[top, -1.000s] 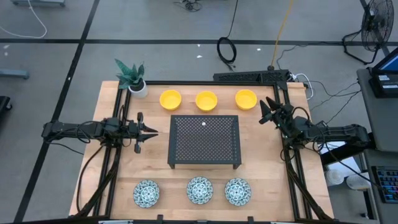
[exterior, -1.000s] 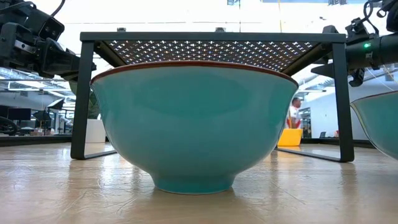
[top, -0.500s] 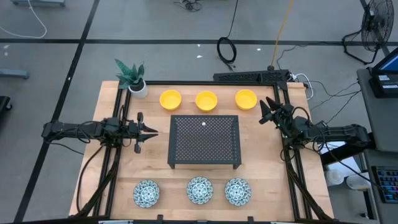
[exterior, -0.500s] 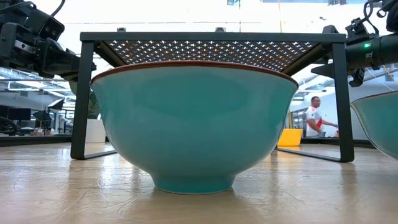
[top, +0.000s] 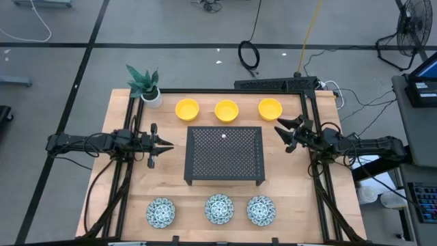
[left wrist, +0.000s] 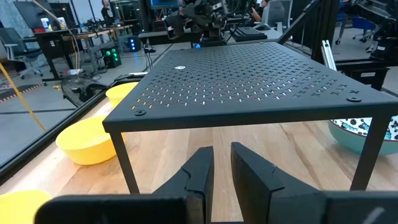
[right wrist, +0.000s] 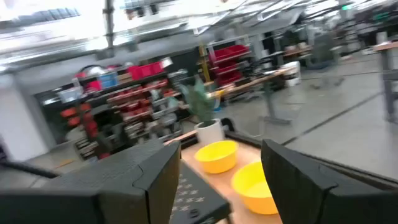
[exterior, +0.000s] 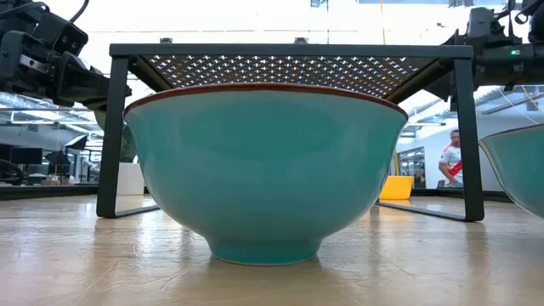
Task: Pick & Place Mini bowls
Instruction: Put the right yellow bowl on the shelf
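Three yellow mini bowls (top: 226, 110) stand in a row along the far side of the table. Three patterned mini bowls (top: 219, 208) stand in a row near the front edge. The middle one (exterior: 265, 170), teal outside, fills the low view. My left gripper (top: 168, 144) hovers left of the black perforated rack (top: 224, 154). It points level at the rack and is all but shut, with only a narrow slit (left wrist: 222, 152) and nothing in it. My right gripper (top: 283, 134) hovers right of the rack, open and empty. The yellow bowls (right wrist: 217, 155) lie beyond its fingers.
The black rack stands on four legs in the middle of the table. A white pot with a green plant (top: 147, 87) stands at the far left corner. Black frame rails (top: 308, 102) run along the table's sides and back. A person (exterior: 450, 161) walks in the room behind.
My right gripper has swung at the wrist, staying open. It pointed toward the right-hand yellow bowl before and now points toward the table's left, at the rack. My left arm has kept still. No bowl has moved.
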Robot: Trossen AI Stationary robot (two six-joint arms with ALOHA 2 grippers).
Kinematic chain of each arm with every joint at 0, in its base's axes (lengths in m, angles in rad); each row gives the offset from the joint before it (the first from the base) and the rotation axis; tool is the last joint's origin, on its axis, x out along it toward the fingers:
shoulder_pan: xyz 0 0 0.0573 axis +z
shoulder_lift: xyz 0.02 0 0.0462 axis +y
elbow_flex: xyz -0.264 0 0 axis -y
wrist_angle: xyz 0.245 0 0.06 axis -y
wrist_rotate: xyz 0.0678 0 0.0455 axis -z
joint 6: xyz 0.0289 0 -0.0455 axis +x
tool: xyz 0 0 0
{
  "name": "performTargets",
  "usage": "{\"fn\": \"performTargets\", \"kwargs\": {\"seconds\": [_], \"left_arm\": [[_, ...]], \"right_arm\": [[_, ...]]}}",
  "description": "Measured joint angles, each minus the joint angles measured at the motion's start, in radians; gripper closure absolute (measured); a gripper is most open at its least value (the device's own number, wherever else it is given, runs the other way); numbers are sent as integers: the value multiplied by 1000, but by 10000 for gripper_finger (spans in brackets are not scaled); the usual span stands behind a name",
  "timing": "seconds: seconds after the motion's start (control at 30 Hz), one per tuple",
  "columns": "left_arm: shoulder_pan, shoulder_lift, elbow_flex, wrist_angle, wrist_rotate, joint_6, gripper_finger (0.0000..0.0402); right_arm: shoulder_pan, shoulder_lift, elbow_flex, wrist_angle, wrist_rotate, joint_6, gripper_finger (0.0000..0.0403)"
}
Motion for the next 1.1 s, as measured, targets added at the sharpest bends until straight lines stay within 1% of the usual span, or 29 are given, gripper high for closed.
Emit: {"fn": "performTargets", "kwargs": {"seconds": [0.07, 0.13, 0.2, 0.27, 0.33, 0.37, 0.4, 0.47, 0.5, 0.57, 0.63, 0.7, 0.77, 0.8, 0.87, 0.97, 1.1], "left_arm": [[0, 0, 0, 0, 0, 0, 341], [0, 0, 0, 0, 0, 0, 341], [0, 0, 0, 0, 0, 0, 341], [0, 0, 0, 0, 0, 0, 341], [0, 0, 0, 2, 0, 0, 341], [0, 0, 0, 5, 0, 0, 341], [0, 0, 0, 10, 0, 0, 341], [0, 0, -1, 15, -2, 0, 341], [0, 0, -2, 17, -1, 0, 341], [0, 0, -2, 21, -2, 0, 341], [0, 0, -2, 22, -3, 0, 341], [0, 0, -2, 23, -3, 0, 341], [0, 0, -2, 24, -3, 0, 341], [0, 0, -2, 24, -3, 0, 341], [0, 0, -2, 25, -3, 0, 341], [0, 0, -2, 26, -3, 0, 341], [0, 0, -2, 29, -2, 0, 341]], "right_arm": [[0, 0, 0, 1, 25, 1, 193], [-1, 2, 9, -1, 114, 44, 193], [-4, 23, 62, -71, 184, 83, 193], [-13, 82, 156, -281, 208, 92, 193], [-43, 169, 304, -439, 257, 141, 193], [-69, 215, 381, -544, 295, 173, 193], [-102, 273, 451, -660, 308, 199, 193], [-185, 400, 577, -870, 274, 248, 193], [-235, 456, 636, -923, 237, 257, 193], [-346, 562, 732, -987, 175, 248, 193], [-461, 663, 783, -1010, 87, 212, 193], [-562, 758, 801, -994, -27, 178, 193], [-648, 833, 801, -966, -113, 147, 193], [-687, 866, 800, -934, -141, 136, 193], [-745, 935, 786, -892, -179, 130, 193], [-790, 1017, 771, -871, -240, 135, 193], [-810, 1093, 764, -856, -252, 131, 193]]}}
